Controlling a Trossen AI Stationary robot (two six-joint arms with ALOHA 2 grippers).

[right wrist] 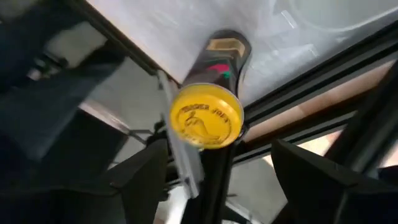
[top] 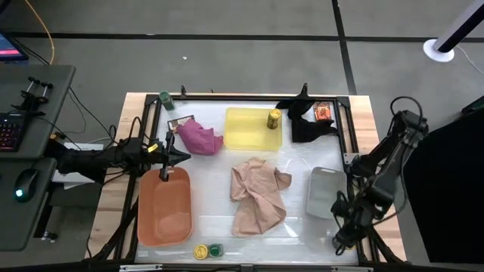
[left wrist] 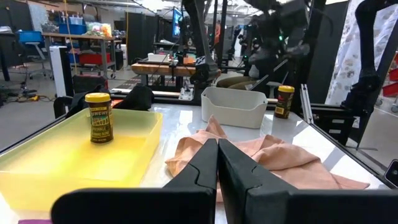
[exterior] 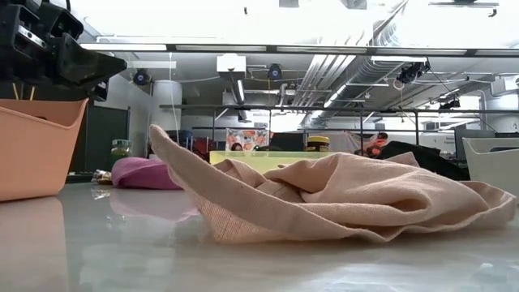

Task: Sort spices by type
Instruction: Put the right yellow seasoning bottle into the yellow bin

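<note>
My right gripper (right wrist: 219, 149) is open at the table's near right corner, low beside the grey tray. Its fingers stand on either side of a yellow-lidded jar (right wrist: 207, 118) without touching it. That jar (left wrist: 285, 101) stands at the table's right edge; in the high view the arm hides it. My left gripper (top: 178, 156) is shut and holds nothing, hovering over the orange tray's far end. Another yellow-lidded jar (top: 274, 119) stands in the yellow tray. A green-lidded jar (top: 165, 98) stands at the far left corner. A yellow-lidded (top: 201, 251) and a green-lidded jar (top: 216, 249) sit at the near edge. An orange-red packet (top: 324, 112) lies on the black cloth, a brown one (top: 180, 122) by the pink cloth.
A crumpled tan cloth (top: 259, 195) fills the table's middle. The pink cloth (top: 200, 138) lies left of the yellow tray (top: 242, 136), the black cloth (top: 306, 125) right of it. The orange tray (top: 164, 215) is at near left, the grey tray (top: 325, 193) at near right. A black frame rail edges the table.
</note>
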